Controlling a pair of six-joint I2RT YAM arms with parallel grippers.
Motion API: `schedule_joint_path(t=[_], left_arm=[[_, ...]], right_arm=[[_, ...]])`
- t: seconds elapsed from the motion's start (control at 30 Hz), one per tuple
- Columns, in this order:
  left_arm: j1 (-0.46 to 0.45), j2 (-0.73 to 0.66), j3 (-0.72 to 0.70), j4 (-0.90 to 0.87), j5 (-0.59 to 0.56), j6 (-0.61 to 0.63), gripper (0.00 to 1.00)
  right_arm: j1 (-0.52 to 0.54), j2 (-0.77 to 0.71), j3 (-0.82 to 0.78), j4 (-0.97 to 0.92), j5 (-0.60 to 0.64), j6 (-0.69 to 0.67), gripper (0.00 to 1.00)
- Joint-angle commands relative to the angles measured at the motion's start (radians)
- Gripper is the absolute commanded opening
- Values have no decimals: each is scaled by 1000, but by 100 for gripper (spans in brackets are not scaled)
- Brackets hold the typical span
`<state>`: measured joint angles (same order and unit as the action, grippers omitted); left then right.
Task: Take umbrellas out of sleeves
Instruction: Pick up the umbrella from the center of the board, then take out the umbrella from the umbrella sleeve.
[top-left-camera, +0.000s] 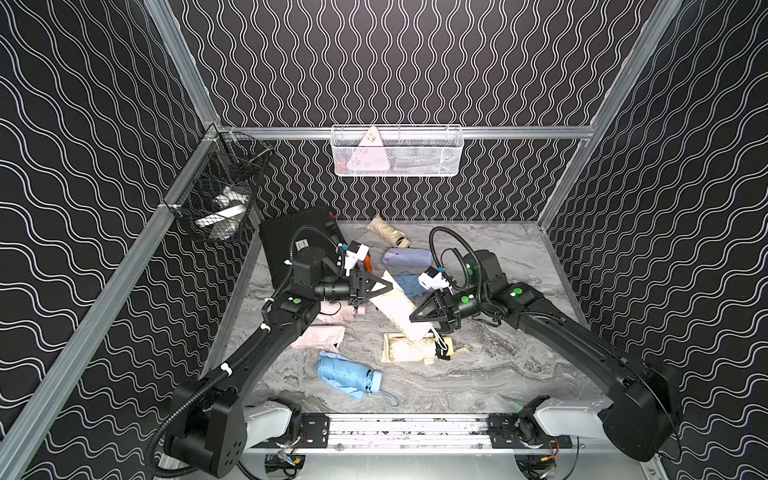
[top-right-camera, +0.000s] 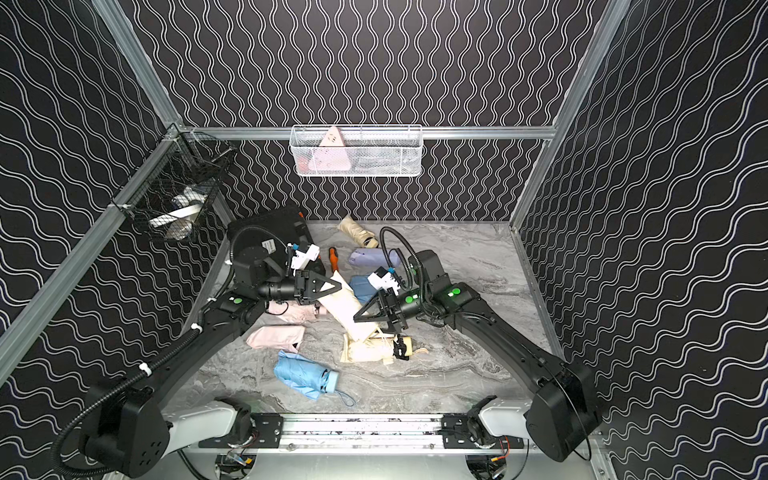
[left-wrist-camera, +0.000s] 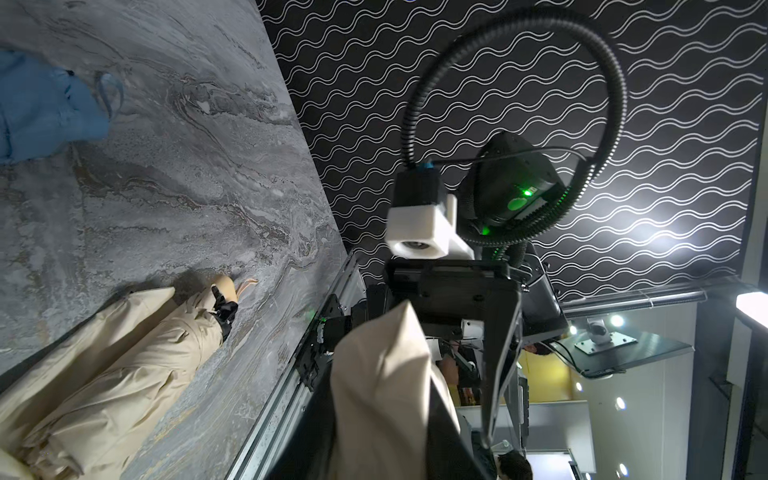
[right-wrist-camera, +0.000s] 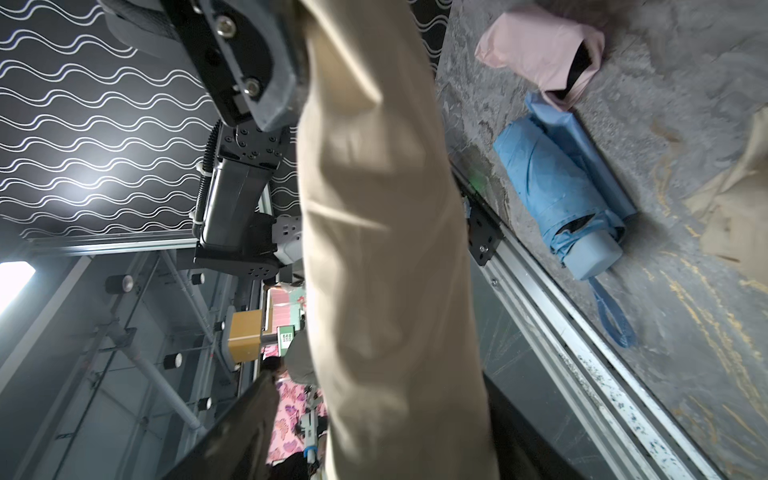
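Top views are both showing the cream sleeve (top-left-camera: 400, 309) stretching slantwise over the middle of the table (top-left-camera: 511, 266), with an arm at each end. The left gripper (top-left-camera: 380, 293) is sitting at the sleeve's far end and its jaws are pinching the fabric tight. The left wrist view is showing the cream cloth bunching up right between them. The right gripper (top-left-camera: 419, 319) is hovering at the near end with its jaws standing apart around the sleeve, not squeezing it. In the right wrist view a gap is showing between the fabric and one finger (right-wrist-camera: 232, 424).

The crinkly cream umbrella (top-left-camera: 409, 351) is lying bare just frontward of the sleeve's lower end, its black strap and stubby handle pointing toward the right edge. Can't tell whether the sleeve is touching it.

As for the rest of the pile, the light blue umbrella (top-left-camera: 347, 376) is lying near the front edge. The pink sleeve (top-left-camera: 320, 337) and pink umbrella (top-left-camera: 334, 315) are sitting by the left arm toward the left edge. The blue sleeve (top-left-camera: 409, 284), lilac umbrella (top-left-camera: 405, 257) and second cream umbrella (top-left-camera: 388, 230) are resting toward the back edge. An orange-handled screwdriver (top-right-camera: 333, 259) is lying beside the black hard case (top-left-camera: 291, 239) in the back left corner.
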<state>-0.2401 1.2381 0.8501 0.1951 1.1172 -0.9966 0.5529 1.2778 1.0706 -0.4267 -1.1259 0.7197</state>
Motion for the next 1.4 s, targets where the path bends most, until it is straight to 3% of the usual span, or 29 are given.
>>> schedule_joint_path(t=[0.0, 0.07, 0.1, 0.27, 0.43, 0.6, 0.77, 1.37], left_arm=[[7, 16, 4, 86, -10, -72, 12], [18, 30, 7, 60, -44, -88, 11], [25, 36, 8, 56, -61, -104, 10], [34, 68, -31, 220, -137, -309, 11], [39, 97, -60, 431, -175, -473, 11], [39, 101, -67, 473, -192, -497, 10], [39, 97, -75, 489, -189, -505, 10], [39, 93, -98, 503, -193, -508, 10]], right_arm=[[-57, -49, 56, -242, 308, -107, 78], [-83, -88, 122, -360, 538, -124, 79], [-84, -114, 138, -375, 593, -122, 78], [-84, -190, 70, -191, 412, 57, 71], [-76, -232, -29, -49, 340, 204, 51], [-50, -253, -90, 111, 328, 351, 46], [-34, -233, -88, 167, 362, 383, 44], [-34, -152, -67, 210, 374, 376, 41]])
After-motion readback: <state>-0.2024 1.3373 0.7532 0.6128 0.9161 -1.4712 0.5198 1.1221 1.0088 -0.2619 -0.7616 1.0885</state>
